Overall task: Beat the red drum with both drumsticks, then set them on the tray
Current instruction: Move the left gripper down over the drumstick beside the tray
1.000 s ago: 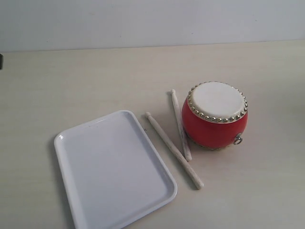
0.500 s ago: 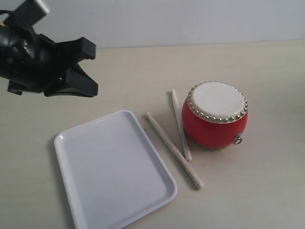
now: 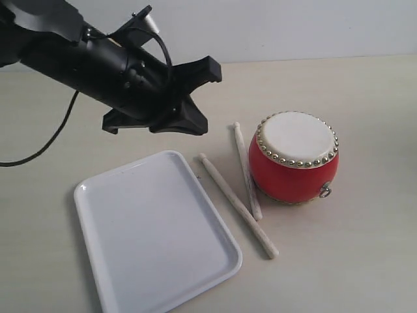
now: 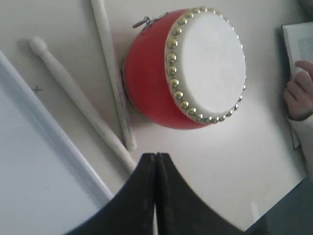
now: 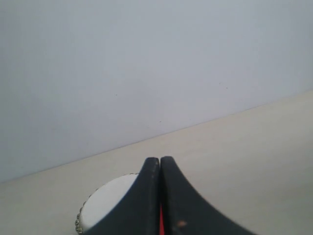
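Black arm hardware now fills the 10 to 11 o'clock part of the exterior view. One second ago that area showed bare table, and half a second ago only the arm's end stood at the 9 o'clock edge. The left claw [image 4: 155,156] has advanced toward the centre and hangs above the table [image 3: 365,248], beyond the tray's 12 o'clock edge and touching nothing. Its jaws are pressed together and hold nothing. The right claw [image 5: 160,159], seen only in its own wrist view, is likewise closed and empty.

No task item has shifted:
- The red drum [image 3: 296,160] stands upright at 3 o'clock from centre.
- The drumsticks [image 3: 238,205] lie flat on the table in a narrow V at the drum's 9 o'clock side, between the drum and the tray.
- The tray [image 3: 153,235] lies at 7 o'clock and holds nothing.

Assessment: only the approach has begun. Neither stick is picked up, and the left claw must open before it can take one.
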Motion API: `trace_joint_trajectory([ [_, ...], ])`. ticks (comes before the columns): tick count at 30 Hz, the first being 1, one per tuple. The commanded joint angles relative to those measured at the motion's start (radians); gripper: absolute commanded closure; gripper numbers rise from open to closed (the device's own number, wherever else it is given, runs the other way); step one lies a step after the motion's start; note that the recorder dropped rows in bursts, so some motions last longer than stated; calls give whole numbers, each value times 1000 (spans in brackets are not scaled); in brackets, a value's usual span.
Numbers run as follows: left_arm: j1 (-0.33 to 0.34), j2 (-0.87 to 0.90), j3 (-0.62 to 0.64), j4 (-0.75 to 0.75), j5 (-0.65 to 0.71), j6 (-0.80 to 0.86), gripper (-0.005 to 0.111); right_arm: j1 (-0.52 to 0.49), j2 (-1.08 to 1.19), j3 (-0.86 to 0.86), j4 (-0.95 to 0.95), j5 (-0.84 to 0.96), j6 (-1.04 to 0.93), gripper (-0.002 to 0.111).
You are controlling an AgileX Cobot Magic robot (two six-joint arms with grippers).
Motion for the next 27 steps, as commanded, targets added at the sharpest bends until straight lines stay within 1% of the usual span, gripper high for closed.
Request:
trace_joint_trajectory([
  [1, -20, 38, -16, -22, -102, -107, 107, -6, -6, 4, -9, -14, -1, 108],
  [4, -44, 67, -16, -38, -138, -156, 107, -6, -6, 4, -9, -14, -1, 108],
  [6, -71, 86, -19, -41, -160, -173, 107, -6, -6, 4, -9, -14, -1, 108],
  [11, -116, 135, -30, -15, -132, -191, 107, -6, -6, 4, -9, -14, -1, 108],
  [13, -133, 145, -30, 43, -123, -283, 107, -6, -6, 4, -9, -14, -1, 108],
  [15, -157, 148, -30, 133, -134, -419, 107, -6, -6, 4, -9, -14, -1, 108],
  [16, -187, 148, -30, 289, -147, -604, 107, -6, -6, 4, -9, -14, -1, 108],
  [18, -229, 148, -30, 469, -147, -818, 107, -6, -6, 4, -9, -14, -1, 108],
  [19, -272, 148, -30, 642, -136, -1015, 107, -6, -6, 4, -9, -14, -1, 108],
  [20, -296, 148, -30, 735, -124, -1128, 107, -6, -6, 4, -9, -14, -1, 108],
  [21, -343, 148, -30, 921, -85, -1363, 107, -6, -6, 4, -9, -14, -1, 108],
  [22, -366, 148, -30, 992, -60, -1458, 107, -6, -6, 4, -9, -14, -1, 108],
  [23, -397, 148, -32, 1109, -16, -1614, 107, -6, -6, 4, -9, -14, -1, 108],
  [24, -423, 148, -34, 1186, 27, -1719, 107, -6, -6, 4, -9, -14, -1, 108],
  [25, -472, 148, -34, 1289, 94, -1903, 107, -6, -6, 4, -9, -14, -1, 108],
  [26, -513, 148, -34, 1364, 131, -2055, 107, -6, -6, 4, -9, -14, -1, 108],
  [27, -545, 150, -36, 1405, 135, -2098, 107, -6, -6, 4, -9, -14, -1, 108],
])
